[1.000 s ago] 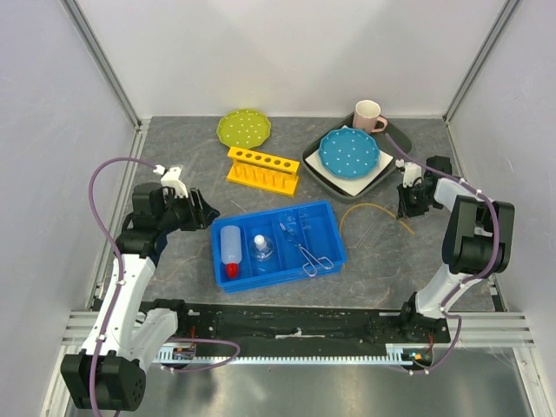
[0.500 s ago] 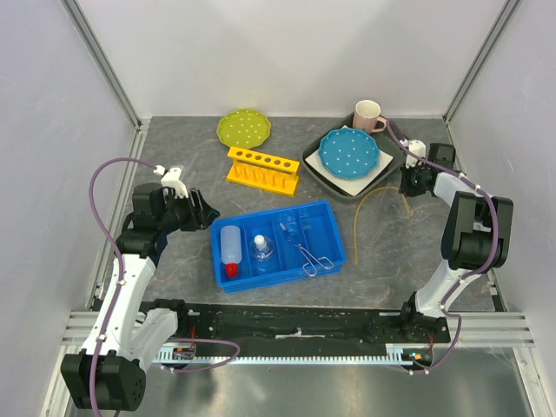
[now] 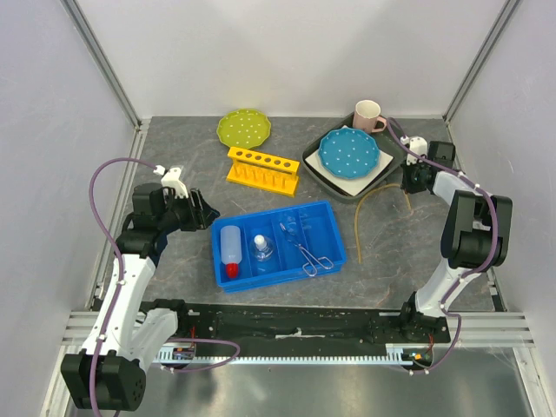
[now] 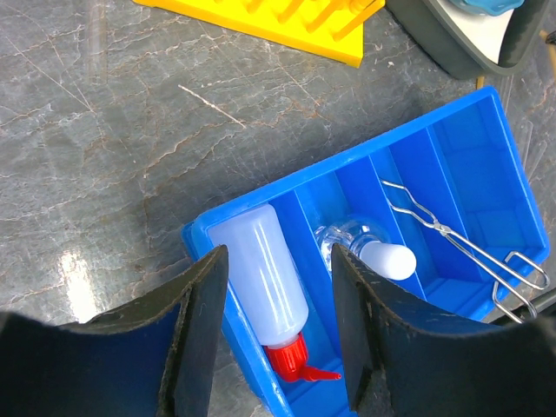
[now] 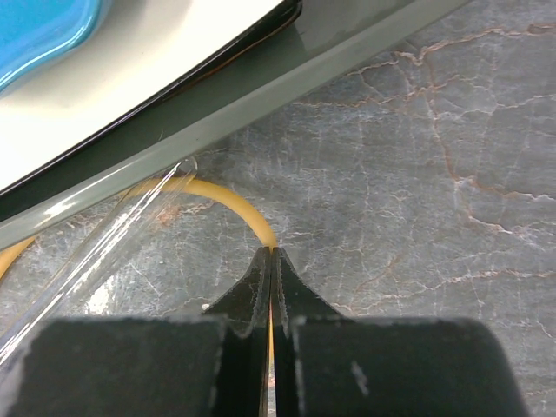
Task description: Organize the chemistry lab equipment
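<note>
1. The tan rubber tubing [image 5: 228,196] is nipped in my right pincer [image 5: 271,254], whose fingers are pressed tight together on it. From the tips it arcs off to their left, close along the rim of the dark tray [image 5: 261,100].
2. From above, the tubing [image 3: 358,228] trails away from the right pincer [image 3: 407,180] across the table [image 3: 174,156]. Its free end lies just beside the right end of the blue bin [image 3: 278,211].
3. My left pincer [image 4: 278,261] is spread apart and grips nothing; I have it over the bin's [image 4: 486,113] left end.
4. Under its gap lies the squeeze bottle [image 4: 265,269], in the end compartment, with its red nozzle pointing back toward the wrist.
5. The flask [image 4: 365,252] sits by the right finger, one compartment over. The tongs [image 4: 452,239] lie further right in the bin.
6. Ahead of the left pincer [image 3: 201,208] is the yellow rack [image 3: 263,168].
7. Near the right pincer the dark tray carries the blue dotted plate [image 3: 349,152]. The pink mug [image 3: 368,115] is beyond it and the green plate [image 3: 243,128] is far across.
</note>
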### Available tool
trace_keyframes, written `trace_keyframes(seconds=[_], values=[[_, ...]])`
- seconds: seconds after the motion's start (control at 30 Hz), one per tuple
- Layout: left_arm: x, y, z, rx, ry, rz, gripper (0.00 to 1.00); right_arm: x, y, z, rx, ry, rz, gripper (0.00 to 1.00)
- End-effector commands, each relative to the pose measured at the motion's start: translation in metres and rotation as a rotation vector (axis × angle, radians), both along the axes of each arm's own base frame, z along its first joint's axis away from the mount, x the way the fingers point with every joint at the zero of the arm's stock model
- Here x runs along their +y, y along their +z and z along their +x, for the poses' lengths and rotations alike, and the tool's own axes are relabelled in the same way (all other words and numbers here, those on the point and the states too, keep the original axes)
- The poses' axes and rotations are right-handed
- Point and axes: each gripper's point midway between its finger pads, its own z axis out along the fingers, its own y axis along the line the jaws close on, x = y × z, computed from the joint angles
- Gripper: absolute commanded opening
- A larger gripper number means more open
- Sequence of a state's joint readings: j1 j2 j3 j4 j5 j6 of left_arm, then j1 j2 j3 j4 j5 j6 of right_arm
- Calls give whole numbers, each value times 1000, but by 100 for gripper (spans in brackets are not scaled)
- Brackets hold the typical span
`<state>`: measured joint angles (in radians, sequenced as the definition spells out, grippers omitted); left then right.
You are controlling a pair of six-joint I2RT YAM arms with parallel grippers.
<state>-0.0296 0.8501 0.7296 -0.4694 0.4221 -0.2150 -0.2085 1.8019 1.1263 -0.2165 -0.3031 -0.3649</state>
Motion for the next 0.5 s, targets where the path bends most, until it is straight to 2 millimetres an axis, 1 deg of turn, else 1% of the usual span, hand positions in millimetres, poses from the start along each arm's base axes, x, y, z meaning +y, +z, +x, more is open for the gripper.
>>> trace_keyframes(seconds=[0.0,0.07,0.1,0.13,0.23,0.37,0.4,0.47], values=[[-3,7,2,-41,-22,-2,57,-11,32,12,-107,-58,-41,0],[-3,7,2,-43,-24,-3,57,-15,39,8,-124,-74,-56,0],[-3,8,1,-44,-25,-4,57,-16,39,5,-124,-80,-58,0],[-3,8,1,-44,-26,-5,57,-17,46,3,-137,-81,-60,0],[-4,9,0,-47,-29,-9,57,-15,52,-4,-147,-82,-59,0],[-4,11,-1,-57,-30,-11,57,-13,55,-14,-143,-77,-59,0],[-4,11,-1,-58,-31,-12,57,-13,53,-18,-137,-80,-60,0],[-5,12,-2,-60,-30,-14,57,-13,56,-22,-138,-79,-70,0]])
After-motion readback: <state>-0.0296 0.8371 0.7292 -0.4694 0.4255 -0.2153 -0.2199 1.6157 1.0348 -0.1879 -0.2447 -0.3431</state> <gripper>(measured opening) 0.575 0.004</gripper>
